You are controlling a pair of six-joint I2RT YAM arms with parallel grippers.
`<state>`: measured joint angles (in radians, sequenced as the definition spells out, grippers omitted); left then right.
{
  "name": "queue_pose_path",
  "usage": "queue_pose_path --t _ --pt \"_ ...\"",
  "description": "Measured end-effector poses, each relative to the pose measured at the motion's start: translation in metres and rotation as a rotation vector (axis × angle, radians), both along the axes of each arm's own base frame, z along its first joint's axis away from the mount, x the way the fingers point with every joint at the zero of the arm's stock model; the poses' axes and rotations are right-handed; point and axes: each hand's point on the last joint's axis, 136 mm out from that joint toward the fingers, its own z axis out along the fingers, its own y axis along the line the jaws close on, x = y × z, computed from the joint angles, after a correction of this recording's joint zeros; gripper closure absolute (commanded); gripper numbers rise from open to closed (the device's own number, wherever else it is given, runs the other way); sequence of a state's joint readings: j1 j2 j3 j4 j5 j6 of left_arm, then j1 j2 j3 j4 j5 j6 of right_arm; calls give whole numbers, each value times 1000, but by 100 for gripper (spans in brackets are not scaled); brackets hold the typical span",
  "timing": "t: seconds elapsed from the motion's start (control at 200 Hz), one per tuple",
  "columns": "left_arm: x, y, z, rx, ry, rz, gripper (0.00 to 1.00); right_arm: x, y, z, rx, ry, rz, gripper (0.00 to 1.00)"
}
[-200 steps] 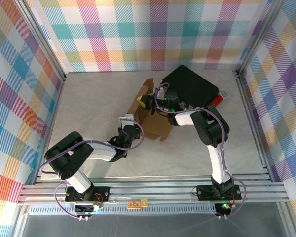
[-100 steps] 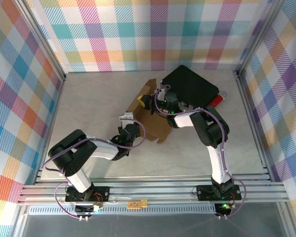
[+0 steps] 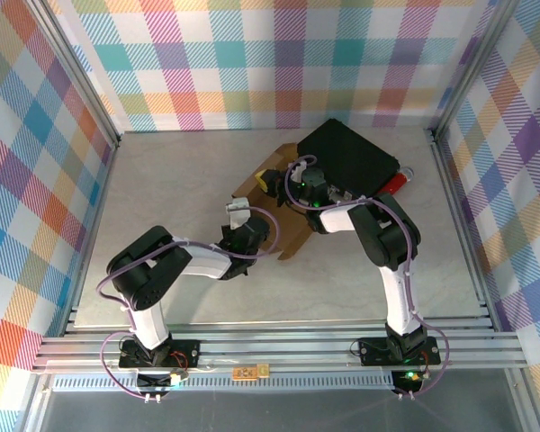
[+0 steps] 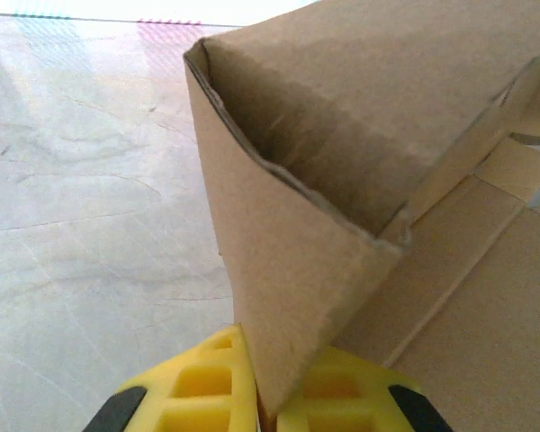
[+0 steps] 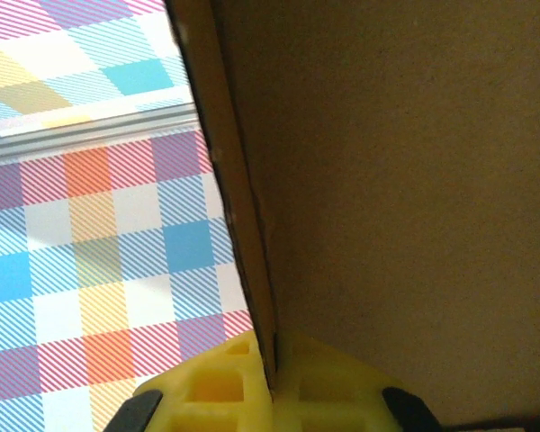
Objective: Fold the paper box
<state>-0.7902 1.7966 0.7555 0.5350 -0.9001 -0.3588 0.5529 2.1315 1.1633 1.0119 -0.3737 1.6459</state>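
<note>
Centre of the overhead frame, on the counter (image 3: 171, 189), just left of a black case (image 3: 355, 153): paper box (image 3: 292, 229), half folded. Pinched tight on an upright flap's corner, left hand (image 4: 265, 400); clamped tight on a cardboard edge, right hand (image 5: 272, 382).

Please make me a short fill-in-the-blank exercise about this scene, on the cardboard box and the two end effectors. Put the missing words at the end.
1. The left end effector pinches a flap of the paper box, and its fingers are coloured ____.
2. The right end effector is ____ on an edge of the paper box.
3. The number of end effectors that grip the paper box is ____.
4. Beyond the paper box, on the table, lies a case coloured ____.

Missing words: yellow; shut; two; black.
</note>
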Motion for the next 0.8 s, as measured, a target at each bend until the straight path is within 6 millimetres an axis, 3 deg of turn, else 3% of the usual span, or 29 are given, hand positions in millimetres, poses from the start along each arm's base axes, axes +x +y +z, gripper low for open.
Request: queue_pose_path --t 0.07,0.24,0.415,0.64,0.8 --pt "1 1 1 20 6 31 100 0 -2 2 -4 6 -9 100" --pt "3 2 9 45 15 86 100 -10 -5 8 -36 54 -5 65" --pt "-4 10 19 71 50 85 100 -30 -10 22 -122 91 18 42" --pt "-11 26 61 -8 115 59 100 -20 -65 82 -214 36 -94 29" --pt "-16 46 68 -34 201 69 100 -8 -96 112 -251 6 -163 29"
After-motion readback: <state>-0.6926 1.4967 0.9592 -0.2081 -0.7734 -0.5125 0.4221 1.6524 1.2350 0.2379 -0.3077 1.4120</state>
